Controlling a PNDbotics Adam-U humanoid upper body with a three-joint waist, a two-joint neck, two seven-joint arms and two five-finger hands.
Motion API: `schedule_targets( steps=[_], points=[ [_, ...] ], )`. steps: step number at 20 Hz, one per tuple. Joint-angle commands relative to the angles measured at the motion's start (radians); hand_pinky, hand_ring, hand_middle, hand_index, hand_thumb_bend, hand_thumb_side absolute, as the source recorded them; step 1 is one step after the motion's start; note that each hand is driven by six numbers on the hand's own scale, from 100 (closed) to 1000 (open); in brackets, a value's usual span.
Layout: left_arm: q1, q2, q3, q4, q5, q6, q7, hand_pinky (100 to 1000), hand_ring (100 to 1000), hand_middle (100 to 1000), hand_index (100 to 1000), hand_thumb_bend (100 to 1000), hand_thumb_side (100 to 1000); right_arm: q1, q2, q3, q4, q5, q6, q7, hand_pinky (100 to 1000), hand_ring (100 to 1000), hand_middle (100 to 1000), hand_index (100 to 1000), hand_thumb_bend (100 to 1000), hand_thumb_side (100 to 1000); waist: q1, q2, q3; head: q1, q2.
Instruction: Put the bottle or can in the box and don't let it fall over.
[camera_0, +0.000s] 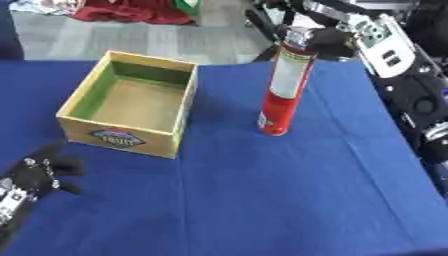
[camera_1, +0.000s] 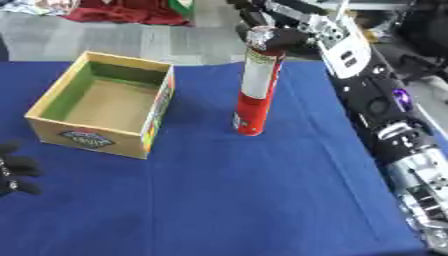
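A tall red can (camera_0: 284, 85) with a white label and a silver top stands on the blue table (camera_0: 262, 200), leaning slightly, to the right of the box. The cardboard box (camera_0: 136, 102) is open at the top, green inside, with a printed logo on its front wall, and nothing shows inside it. My right hand (camera_0: 331, 41) comes in from the upper right, its black fingers spread open at the top of the can. My left hand (camera_0: 37, 175) hovers open near the lower left corner, just in front of the box.
The table's far edge runs just behind the box and the can, with grey floor beyond. A red cloth (camera_0: 131, 11) lies on the floor at the back. My right arm (camera_1: 376, 95) spans the table's right side. Bare blue cloth fills the front.
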Motion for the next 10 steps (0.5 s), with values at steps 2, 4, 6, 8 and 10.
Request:
schedule_targets(
  steps=[2, 4, 6, 8, 10],
  points=[
    [-0.010, 0.003, 0.006, -0.019, 0.000, 0.000, -0.001, 643, 763, 723, 969, 100, 865, -0.010, -0.035, -0.013, 0.000, 0.054, -0.257, 0.211, 1000, 985, 971, 1000, 100, 664, 0.002, -0.014, -0.002, -0.002, -0.001],
    [-0.010, 0.003, 0.007, -0.019, -0.001, 0.000, -0.001, 643, 763, 723, 969, 100, 864, -0.007, -0.037, -0.010, -0.002, 0.078, -0.265, 0.201, 1000, 987, 972, 1000, 100, 665, 0.003, -0.014, -0.003, -0.001, -0.001],
    [-0.010, 0.003, 0.008, -0.019, -0.001, 0.000, 0.000, 643, 762, 722, 969, 100, 863, -0.003, -0.038, -0.008, -0.002, 0.097, -0.271, 0.192, 1000, 989, 972, 1000, 100, 676, 0.003, -0.014, -0.004, -0.002, 0.000],
    [-0.010, 0.003, 0.007, -0.019, 0.000, 0.000, 0.000, 643, 762, 722, 969, 100, 863, 0.001, -0.038, -0.007, 0.000, 0.116, -0.275, 0.185, 1000, 991, 974, 1000, 100, 680, 0.003, -0.014, -0.004, -0.002, -0.001],
    [-0.010, 0.003, 0.008, -0.020, 0.000, 0.000, 0.000, 642, 762, 722, 969, 100, 864, 0.004, -0.039, -0.009, 0.003, 0.137, -0.277, 0.175, 1000, 990, 972, 1000, 100, 683, 0.004, -0.013, -0.005, -0.002, -0.001]
  ],
)
